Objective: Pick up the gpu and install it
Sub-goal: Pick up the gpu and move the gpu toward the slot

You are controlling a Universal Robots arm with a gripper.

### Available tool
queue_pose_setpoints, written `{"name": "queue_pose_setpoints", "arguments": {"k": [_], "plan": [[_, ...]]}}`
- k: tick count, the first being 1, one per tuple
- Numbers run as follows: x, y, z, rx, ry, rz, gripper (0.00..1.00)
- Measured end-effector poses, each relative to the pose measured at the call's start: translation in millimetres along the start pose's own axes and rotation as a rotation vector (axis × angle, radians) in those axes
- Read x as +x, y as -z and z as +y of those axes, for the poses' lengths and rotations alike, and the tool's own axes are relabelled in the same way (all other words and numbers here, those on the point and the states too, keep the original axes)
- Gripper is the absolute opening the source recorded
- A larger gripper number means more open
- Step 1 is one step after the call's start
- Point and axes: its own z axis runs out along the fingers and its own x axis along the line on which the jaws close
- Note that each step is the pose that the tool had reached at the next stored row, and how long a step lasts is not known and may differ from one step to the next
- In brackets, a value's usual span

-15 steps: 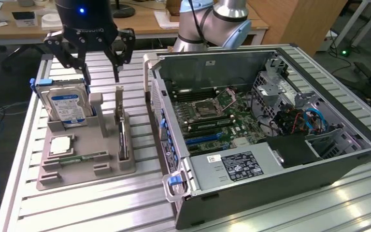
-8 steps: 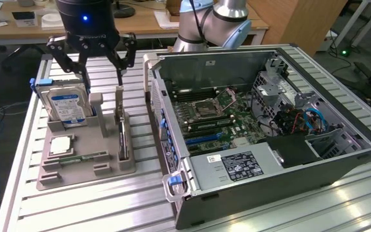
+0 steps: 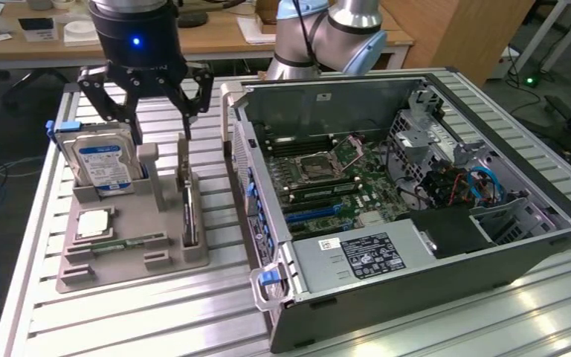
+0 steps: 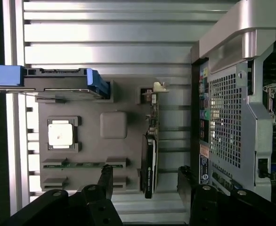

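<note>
While the released end effector [image 3: 160,135] overhangs the gpu [image 3: 188,212], a hard drive [image 3: 107,163] stands beside.

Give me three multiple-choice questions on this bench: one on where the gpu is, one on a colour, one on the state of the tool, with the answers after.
1. Where is the gpu?
A) standing on edge in the grey holder
B) seated inside the computer case
C) lying flat on the table

2. What colour is the label on the hard drive?
A) red
B) blue and white
C) yellow

3. How is the tool?
A) shut on the gpu
B) shut on the hard drive
C) open, holding nothing

Answers:
1 A, the card stands upright in a slot of the holder.
2 B, the drive's face carries a blue label with white on it.
3 C, in the wrist view its jaws stand apart, one to each side of the gpu and clear of it.
</note>
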Motion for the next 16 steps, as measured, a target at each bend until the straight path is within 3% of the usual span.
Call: {"name": "queue_pose_setpoints", "arguments": {"k": [16], "plan": [[-3.2,-28.7,-12.9,0.0000,0.000,0.0000,0.66]]}}
